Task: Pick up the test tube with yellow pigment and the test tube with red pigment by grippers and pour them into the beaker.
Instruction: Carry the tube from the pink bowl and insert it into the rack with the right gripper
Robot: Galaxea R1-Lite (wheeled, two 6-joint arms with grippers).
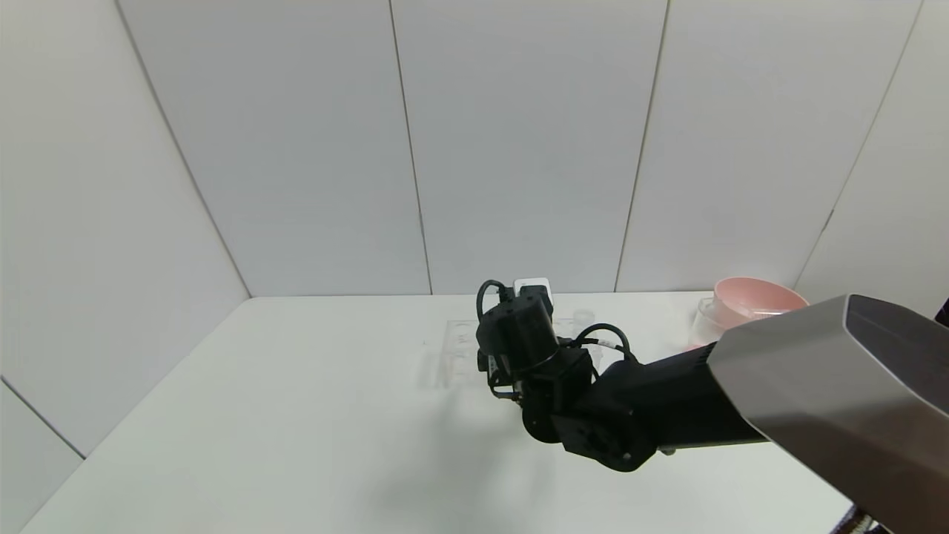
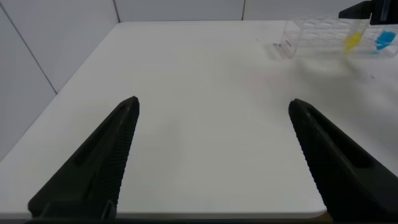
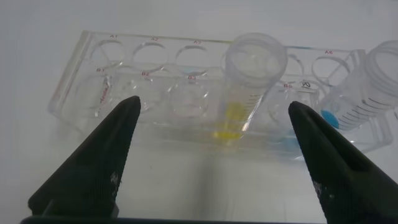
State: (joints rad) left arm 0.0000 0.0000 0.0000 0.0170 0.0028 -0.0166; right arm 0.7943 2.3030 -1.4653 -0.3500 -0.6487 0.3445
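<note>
Right end effector (image 3: pixel 211 134) spread wide, holding nothing.

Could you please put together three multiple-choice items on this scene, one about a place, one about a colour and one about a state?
1. Where does the test tube with yellow pigment stand?
A. in the clear rack
B. in the pink bowl
C. flat on the table

2. What colour is the liquid in the tube beside the yellow one?
A. green
B. blue
C. black

3. How is the right gripper?
A. shut on the tube
B. open, facing the rack
C. out of view

Answers: 1 A, the right wrist view shows it in a rack hole. 2 B, the blue tube shows there. 3 B, the jaws stand wide apart, holding nothing.
</note>
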